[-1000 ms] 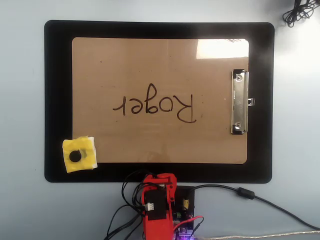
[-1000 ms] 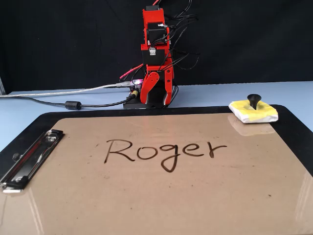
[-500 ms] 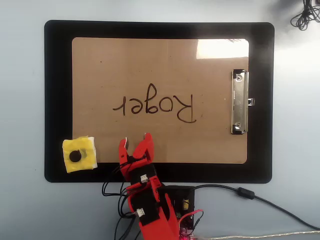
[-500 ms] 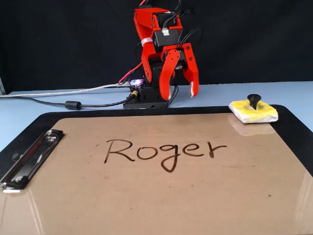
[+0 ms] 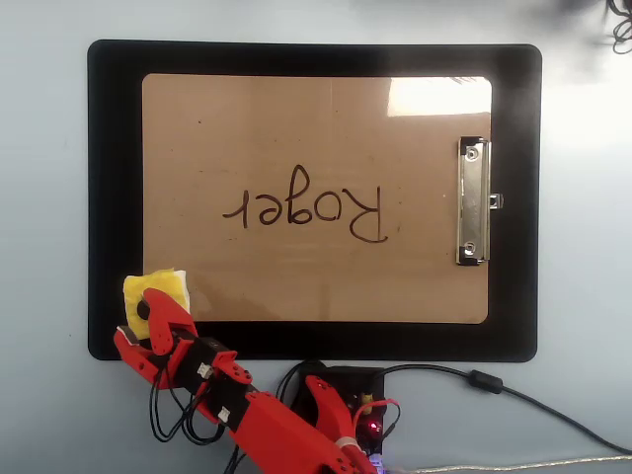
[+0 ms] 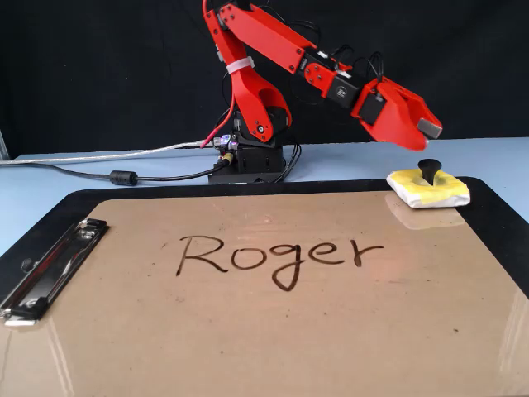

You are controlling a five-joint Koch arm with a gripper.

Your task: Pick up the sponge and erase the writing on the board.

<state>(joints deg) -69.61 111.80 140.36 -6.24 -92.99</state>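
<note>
Red gripper [image 6: 421, 130] hangs in the air at the end of the outstretched arm, its tips just above the sponge [image 6: 430, 189] and apart from it in the fixed view. Seen from overhead, the gripper [image 5: 135, 323] covers part of the sponge [image 5: 163, 286]; one jaw lies across the yellow square, the other just off its lower left edge, over the black mat [image 5: 109, 197]. A gap shows between the two jaws — they stand parted, with nothing between them.

Directly below the fingertips, the sponge sits flat with its black knob [image 6: 428, 169] sticking up, right under the tip — not touching, as far as the fixed view shows. It rests on the mat at the corner of the board [image 6: 273, 331], overlapping the board's edge slightly.

From the gripper, the writing [image 5: 304, 209] lies well away, in the middle of the board [image 5: 296, 128], and the metal clip [image 5: 472, 201] lies farther off still, at the board's opposite short edge.
</note>
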